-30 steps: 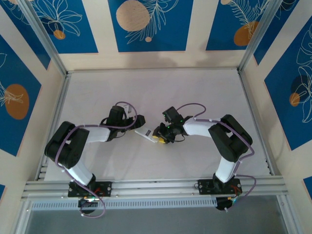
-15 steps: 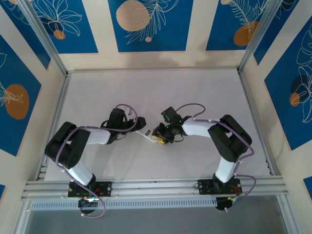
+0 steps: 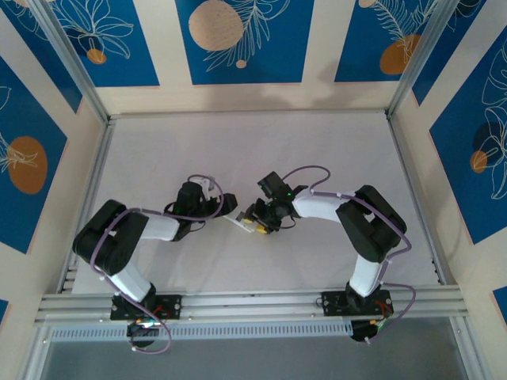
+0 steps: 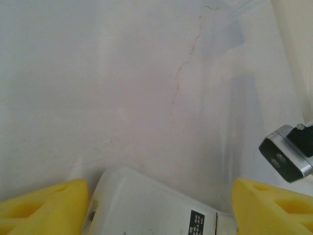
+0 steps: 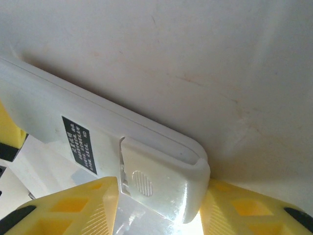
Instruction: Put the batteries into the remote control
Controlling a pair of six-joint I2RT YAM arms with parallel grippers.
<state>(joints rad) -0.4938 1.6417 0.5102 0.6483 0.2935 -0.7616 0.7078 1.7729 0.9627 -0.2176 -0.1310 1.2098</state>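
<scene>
The white remote control [image 3: 235,219] lies mid-table between the two arms, its back up, with a black label [image 5: 78,144] and a ribbed battery cover [image 5: 161,181]. My left gripper [image 3: 229,209] straddles one end of it. In the left wrist view both yellow fingers [image 4: 46,208] stand open around the remote control [image 4: 151,208], which sits slantwise between them. My right gripper [image 3: 255,224] is at the cover end. There the remote control [image 5: 98,122] sits between the jaws of the right gripper [image 5: 159,188]: one finger touches its corner, the other stands just off it. The batteries are hidden.
The white table [image 3: 317,150] is walled on three sides, with blue patterned panels [image 3: 238,39] at the back. A metal rail [image 3: 253,305] carries both arm bases along the near edge. The right wrist's camera housing [image 4: 288,156] is close at the right of the left wrist view.
My left arm has moved slightly toward the near edge, with its fingers around the remote control. The right gripper's jaws have widened off the remote control, which shifted slightly left.
</scene>
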